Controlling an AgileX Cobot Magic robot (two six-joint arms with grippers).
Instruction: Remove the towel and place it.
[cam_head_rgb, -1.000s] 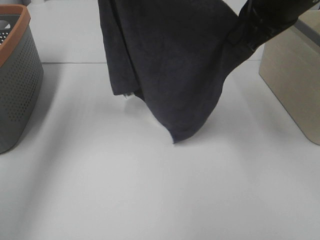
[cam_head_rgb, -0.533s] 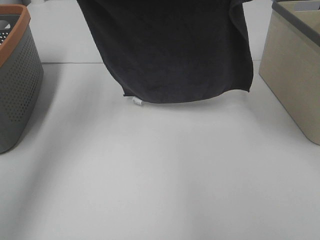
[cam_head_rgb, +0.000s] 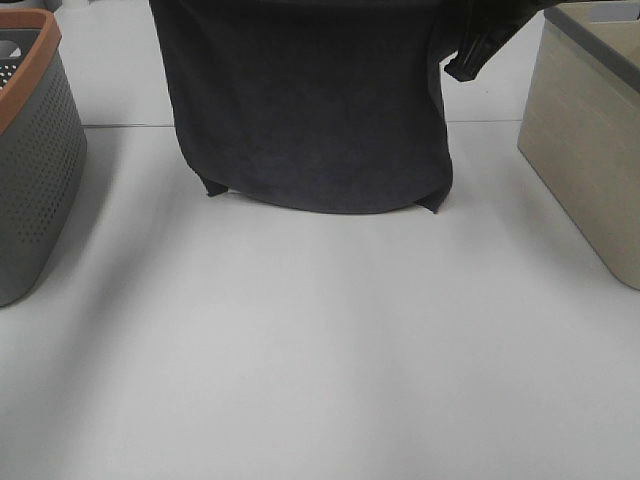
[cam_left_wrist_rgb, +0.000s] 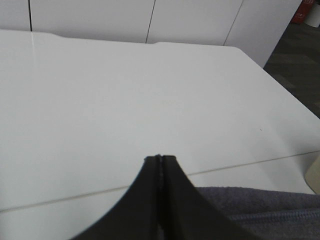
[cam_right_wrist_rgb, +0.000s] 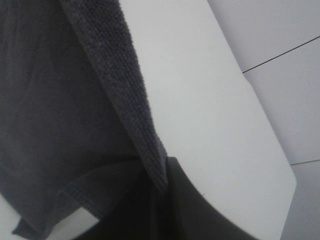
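The dark charcoal towel (cam_head_rgb: 305, 105) hangs spread wide at the back middle of the white table (cam_head_rgb: 320, 350). Its lower edge rests on the tabletop and its two bottom corners fold under. The white tag is hidden. My left gripper (cam_left_wrist_rgb: 160, 160) is shut, with the towel's edge (cam_left_wrist_rgb: 260, 207) beside its fingers; it is above the frame in the exterior view. My right gripper (cam_right_wrist_rgb: 162, 192) is shut on the towel's hem (cam_right_wrist_rgb: 115, 95). Part of the right arm (cam_head_rgb: 480, 40) shows at the towel's upper right corner.
A grey perforated basket with an orange rim (cam_head_rgb: 35, 150) stands at the left edge. A beige basket with a dark grey rim (cam_head_rgb: 585, 150) stands at the right edge. A seam (cam_head_rgb: 120, 125) runs across the table behind the towel.
The towel went from hanging bunched in a point to spread flat. It has now come lower, its bottom edge meets the table and the white tag has gone out of sight.
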